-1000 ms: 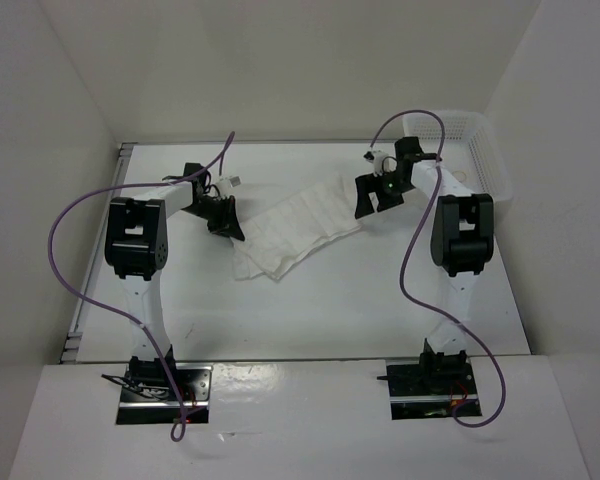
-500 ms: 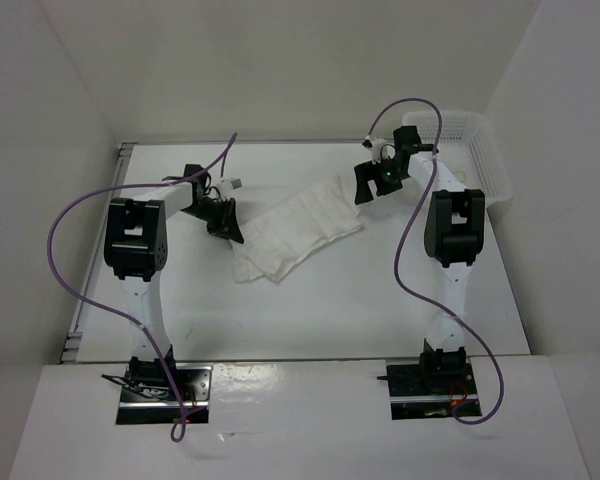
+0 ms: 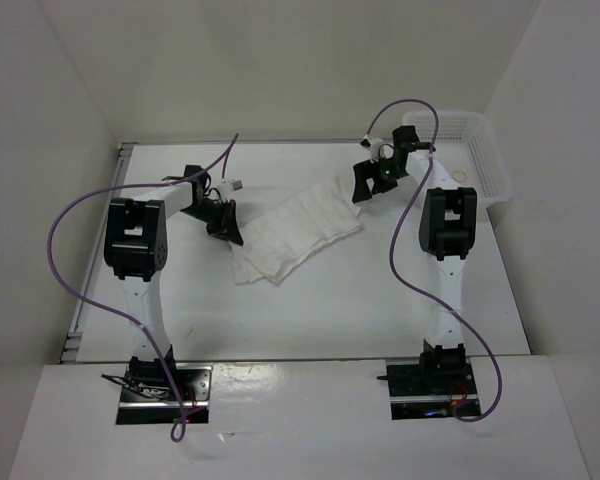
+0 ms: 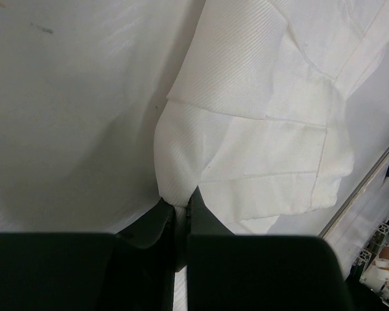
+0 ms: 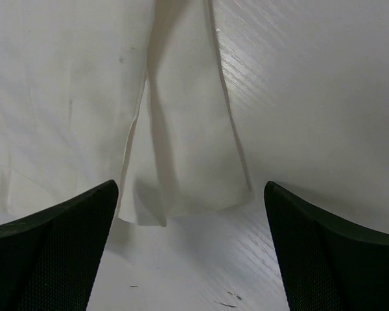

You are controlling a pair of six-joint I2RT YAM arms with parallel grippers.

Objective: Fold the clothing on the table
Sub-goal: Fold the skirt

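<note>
Saw basket (image 3: 458, 124) at desk's (image 3: 330, 310) far right corner, partly behind right arm (image 3: 442, 225); left jaws clamped on skirt (image 3: 300, 230) corner, right jaws spread wide, empty.

The skirt's (image 5: 188, 155) narrow end lies on the table (image 5: 311, 97) between wide-spread jaws.

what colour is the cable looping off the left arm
Purple; the cable shows best in the top external view.
</note>
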